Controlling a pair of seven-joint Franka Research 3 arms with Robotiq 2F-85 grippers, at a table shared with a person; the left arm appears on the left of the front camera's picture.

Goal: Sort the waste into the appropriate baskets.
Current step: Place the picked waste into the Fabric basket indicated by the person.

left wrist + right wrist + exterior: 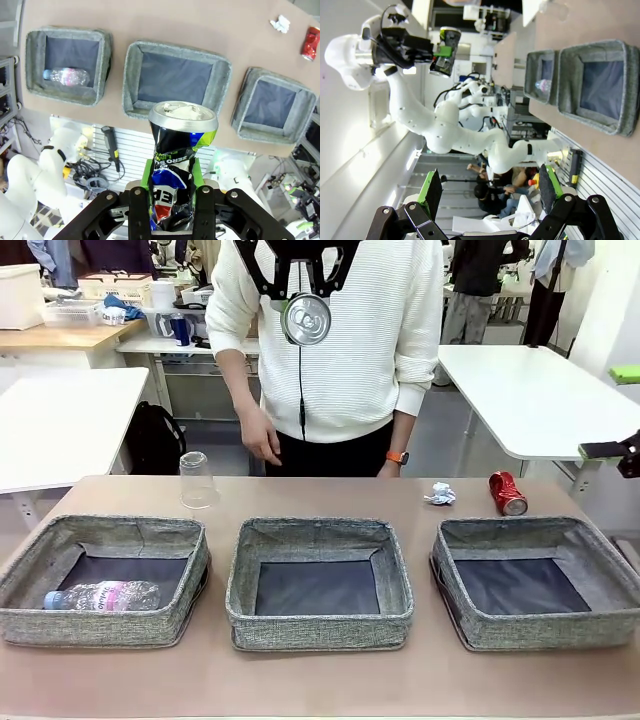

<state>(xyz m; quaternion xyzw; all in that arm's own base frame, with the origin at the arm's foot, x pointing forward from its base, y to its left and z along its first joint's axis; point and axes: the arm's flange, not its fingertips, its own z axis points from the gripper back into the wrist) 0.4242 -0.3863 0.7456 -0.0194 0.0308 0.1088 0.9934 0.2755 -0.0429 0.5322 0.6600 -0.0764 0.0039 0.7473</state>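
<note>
1. Dark crushed can (182, 150) is clamped on its side by the fingers of the left gripper (172, 172), high above the surface.
2. Middle basket (175, 80) is aligned below the can's long axis.
3. Right gripper (490, 180) fingers are spread, empty.

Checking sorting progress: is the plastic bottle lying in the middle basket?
No, the bottle lies in the left basket, not the middle basket.

Front and overhead views, shared baskets (320, 632)
</note>
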